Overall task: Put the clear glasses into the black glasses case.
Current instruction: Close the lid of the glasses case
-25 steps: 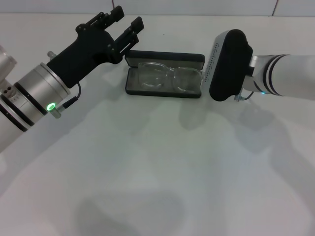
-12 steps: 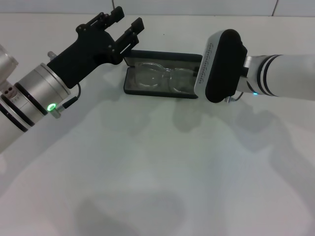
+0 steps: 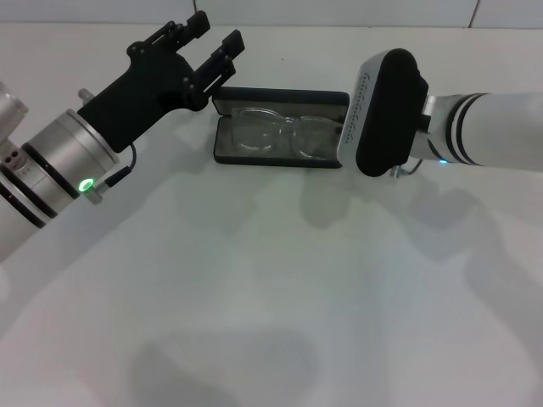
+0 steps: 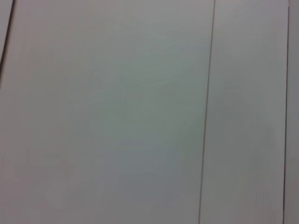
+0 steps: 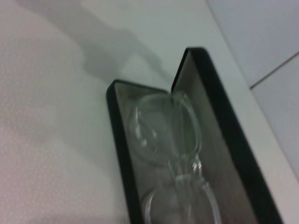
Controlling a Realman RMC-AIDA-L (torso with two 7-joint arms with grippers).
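Observation:
The black glasses case (image 3: 222, 146) lies open at the far middle of the white table, its lid (image 3: 284, 95) standing up at the back. The clear glasses (image 3: 280, 132) lie inside on the grey lining. In the right wrist view the same case (image 5: 119, 140) shows close up, with the glasses (image 5: 168, 133) resting in it. My left gripper (image 3: 212, 38) hovers open and empty just left of the case's far left corner. The bulky end of my right arm (image 3: 386, 110) hangs right against the case's right end and hides that corner.
The left wrist view shows only a pale surface (image 4: 117, 116) with thin dark seams. White tabletop (image 3: 271, 297) stretches bare in front of the case, crossed by the arms' shadows. A wall edge runs along the back.
My right arm has moved left up to the case's right end, and the case has shifted slightly left. The left gripper has barely moved.

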